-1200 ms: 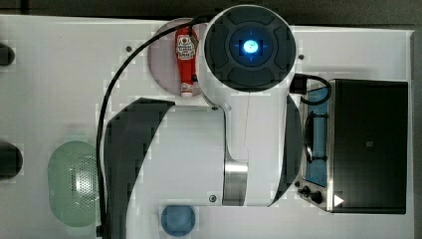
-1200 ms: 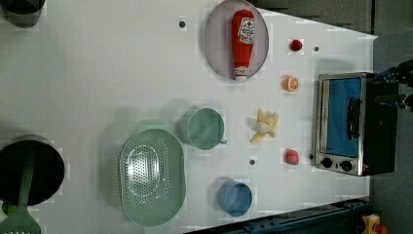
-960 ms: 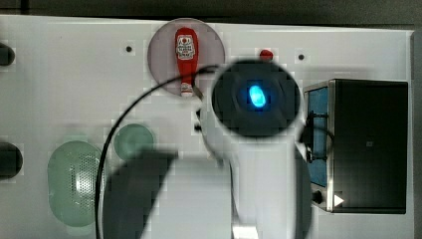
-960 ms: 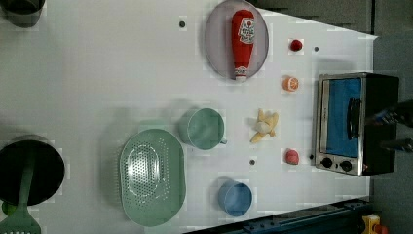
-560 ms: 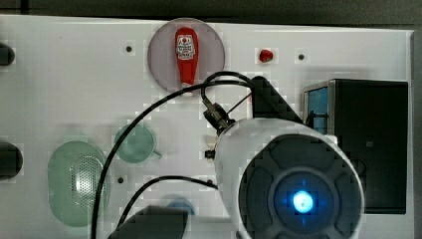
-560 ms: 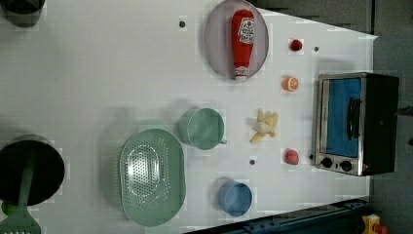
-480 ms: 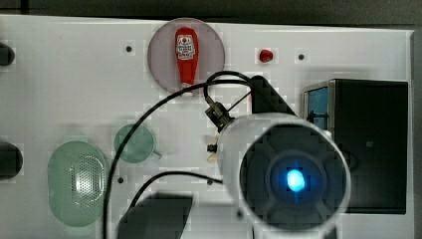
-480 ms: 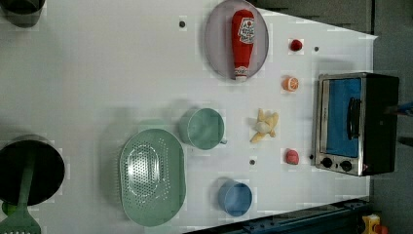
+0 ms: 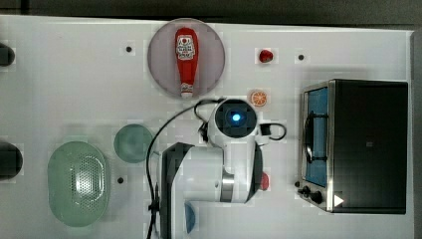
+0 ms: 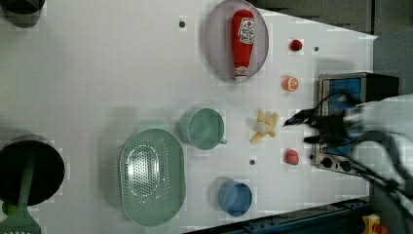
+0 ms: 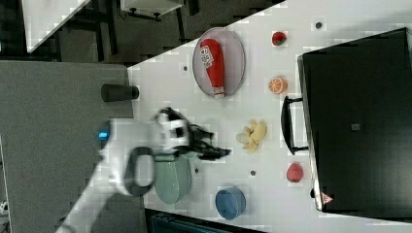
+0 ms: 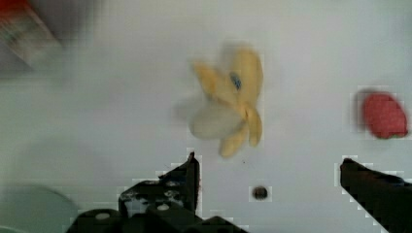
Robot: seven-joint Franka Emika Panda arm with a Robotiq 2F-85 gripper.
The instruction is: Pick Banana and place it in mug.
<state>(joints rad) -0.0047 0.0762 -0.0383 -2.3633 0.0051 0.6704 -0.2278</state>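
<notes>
Swinging out over the table [image 10: 97,73] since earlier, the gripper [image 12: 269,177] hung spread wide above the banana [image 12: 231,109], nothing held.

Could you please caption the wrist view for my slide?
Open gripper above the table, banana ahead, not yet grasped.
</notes>
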